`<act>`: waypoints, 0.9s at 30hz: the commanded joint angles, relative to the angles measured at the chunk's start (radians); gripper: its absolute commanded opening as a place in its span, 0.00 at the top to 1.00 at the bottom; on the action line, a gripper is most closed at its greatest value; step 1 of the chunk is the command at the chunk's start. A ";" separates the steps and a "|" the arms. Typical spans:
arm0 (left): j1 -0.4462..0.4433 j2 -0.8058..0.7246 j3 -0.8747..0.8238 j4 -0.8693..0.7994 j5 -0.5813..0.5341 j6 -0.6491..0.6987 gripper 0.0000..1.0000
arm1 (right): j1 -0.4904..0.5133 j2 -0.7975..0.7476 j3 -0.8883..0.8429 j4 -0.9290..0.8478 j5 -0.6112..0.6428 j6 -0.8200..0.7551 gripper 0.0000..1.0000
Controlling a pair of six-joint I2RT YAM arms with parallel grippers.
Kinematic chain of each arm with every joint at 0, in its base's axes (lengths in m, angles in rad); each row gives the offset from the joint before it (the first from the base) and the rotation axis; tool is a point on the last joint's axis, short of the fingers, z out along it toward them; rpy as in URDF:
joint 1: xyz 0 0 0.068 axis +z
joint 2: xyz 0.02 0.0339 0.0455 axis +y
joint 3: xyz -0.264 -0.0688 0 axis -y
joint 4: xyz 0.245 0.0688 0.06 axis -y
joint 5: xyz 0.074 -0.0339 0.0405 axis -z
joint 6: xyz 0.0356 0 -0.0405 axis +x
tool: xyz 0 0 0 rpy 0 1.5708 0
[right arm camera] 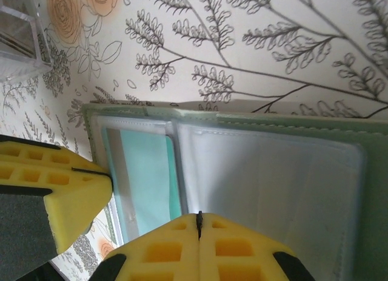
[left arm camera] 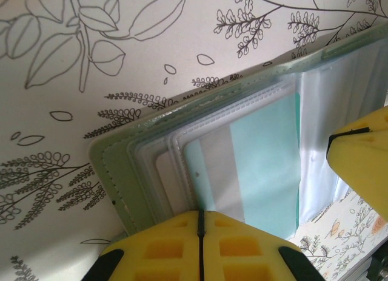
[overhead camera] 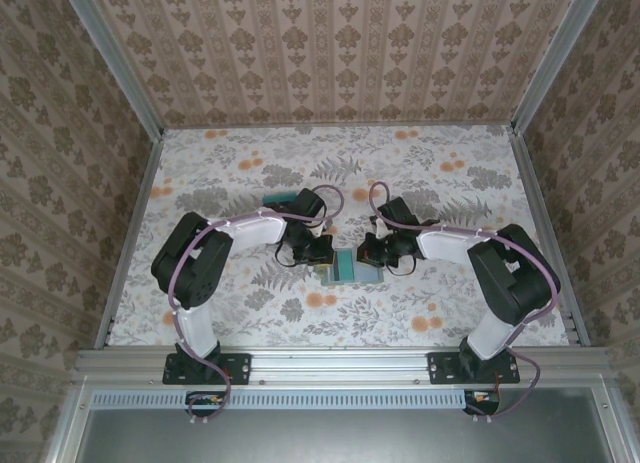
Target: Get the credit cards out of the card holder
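Open card holder (left arm camera: 115, 172), teal credit card (left arm camera: 267, 165) inside (jaws together at its edge)

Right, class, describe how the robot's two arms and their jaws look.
The left arm and right arm match: glossy white links between black joints, each trailed by a looping purple cable. The jaws are yellow blocks moulded with square recesses, on black mounts.

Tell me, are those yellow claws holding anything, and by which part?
Both have their jaws shut over the face of the open card holder: the left gripper beside the teal card, the right gripper at the clear-sleeved panel.
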 commanded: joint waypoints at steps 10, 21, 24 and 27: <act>0.007 0.012 -0.035 -0.036 -0.024 0.023 0.93 | 0.039 0.056 0.012 0.015 -0.035 0.015 0.86; 0.000 0.019 -0.036 -0.027 -0.016 0.017 0.93 | 0.045 0.075 0.011 0.051 -0.060 0.034 0.82; -0.005 0.024 -0.028 -0.028 -0.015 0.019 0.93 | 0.045 0.079 0.010 0.063 -0.073 0.038 0.83; -0.010 0.027 -0.025 -0.034 -0.017 0.019 0.93 | 0.045 0.077 0.008 0.059 -0.069 0.037 0.88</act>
